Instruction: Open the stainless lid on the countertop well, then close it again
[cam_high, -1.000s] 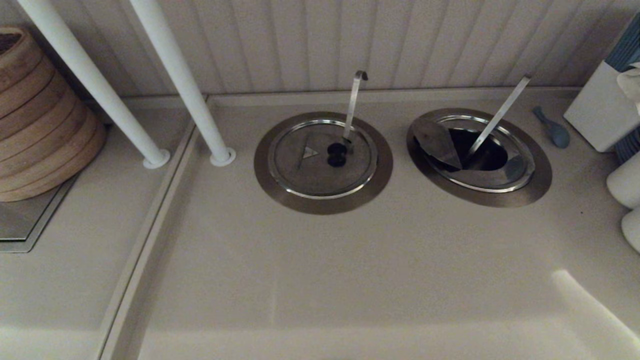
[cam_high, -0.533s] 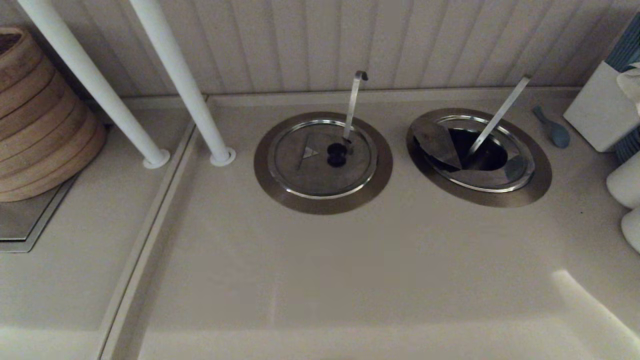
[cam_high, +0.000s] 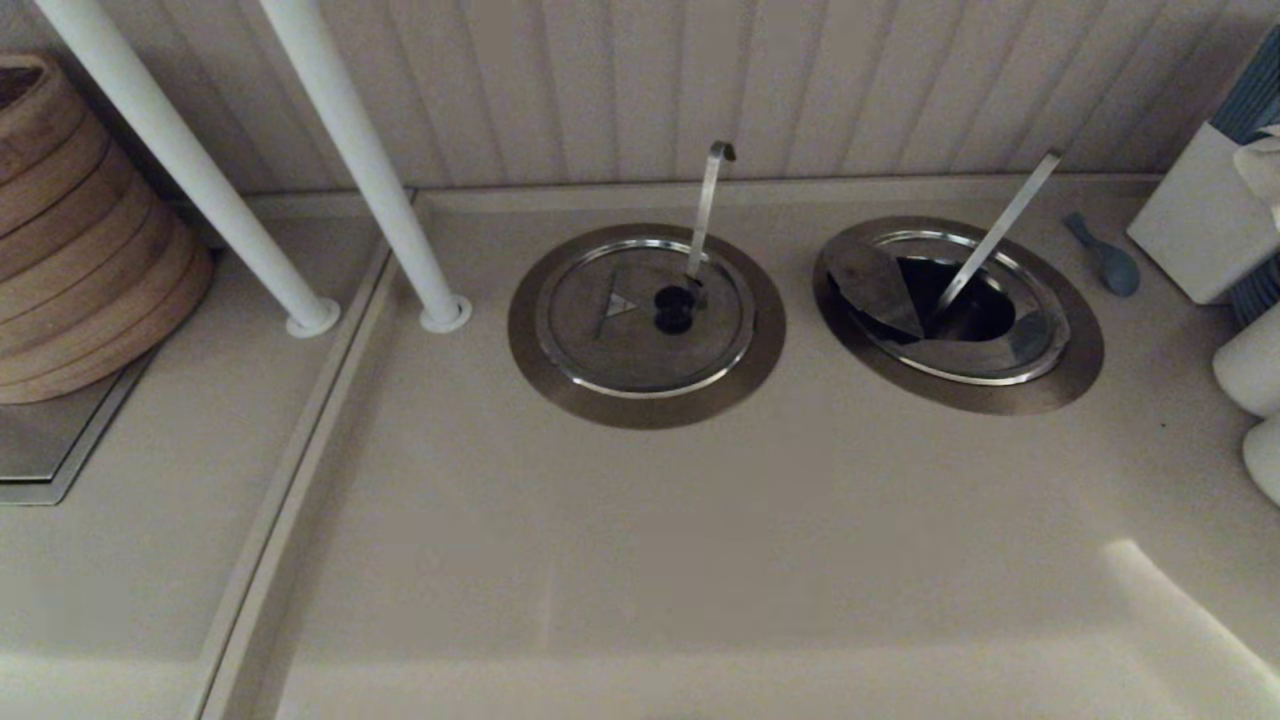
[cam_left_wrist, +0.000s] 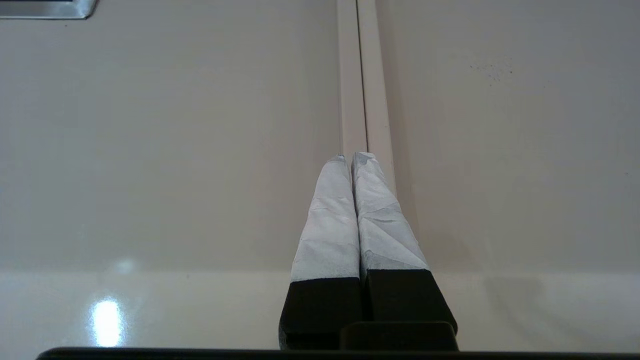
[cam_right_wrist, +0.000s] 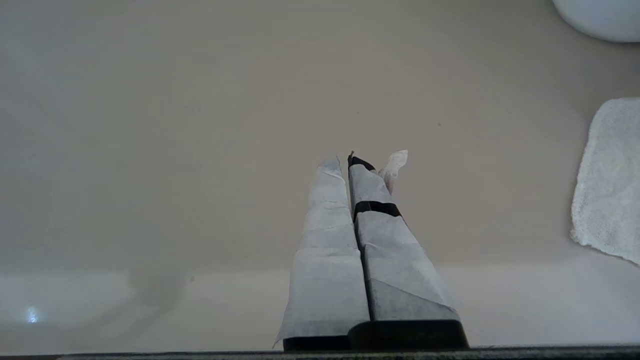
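Note:
The countertop well (cam_high: 1078, 365) with the straight flat-ended utensil handle (cam_high: 1000, 230) is at the back right in the head view. Its stainless lid (cam_high: 985, 358) stands partly open: the wedge flap (cam_high: 873, 285) is folded up on the left and the dark cavity (cam_high: 975, 312) shows. No black knob shows on it. Neither gripper appears in the head view. My left gripper (cam_left_wrist: 349, 157) is shut and empty over a counter seam (cam_left_wrist: 356, 75). My right gripper (cam_right_wrist: 342, 161) is shut and empty over bare counter.
A second closed round lid (cam_high: 620, 340) with a black knob (cam_high: 673, 308) and a hook-tipped handle (cam_high: 706, 205) sits left of the task well. Two white poles (cam_high: 370, 170), stacked bamboo steamers (cam_high: 80, 240), a blue spoon (cam_high: 1105, 258), white containers (cam_high: 1195, 220) and a white towel (cam_right_wrist: 607, 185) stand around.

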